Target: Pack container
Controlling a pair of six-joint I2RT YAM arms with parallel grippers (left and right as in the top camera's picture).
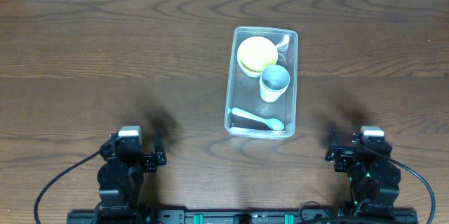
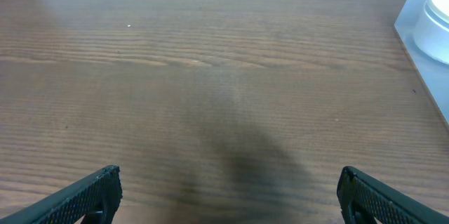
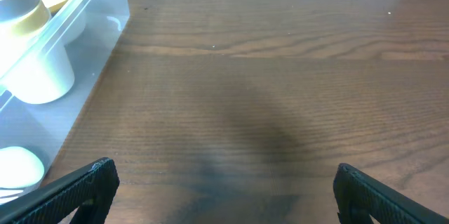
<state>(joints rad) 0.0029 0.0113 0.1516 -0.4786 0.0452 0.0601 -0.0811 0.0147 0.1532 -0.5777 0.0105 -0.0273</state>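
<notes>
Overhead view: 1 container (image 1: 230, 90), clear rectangular tub with rounded corners, stands on the dark wood table (image 1: 105, 55), right of centre, long axis running away from the arms. Contents counted: 1 yellow bowl (image 1: 257, 55) at the far end, 1 blue-grey cup (image 1: 274, 83) upright just beside it toward the near end, 1 pale spoon (image 1: 258, 119) lying crosswise along the near wall. Arms: 2, both parked at the near table edge. Left gripper (image 1: 135, 147) sits well apart from the tub, off its near-left corner; in the left wrist view its fingers (image 2: 91, 192) are spread wide over bare wood, nothing between them, touching nothing, tub corner at the frame's far right. Right gripper (image 1: 365, 150) sits off the tub's near-right corner; in the right wrist view its fingers (image 3: 372, 192) are likewise spread wide and unladen, tub wall at frame left.
</notes>
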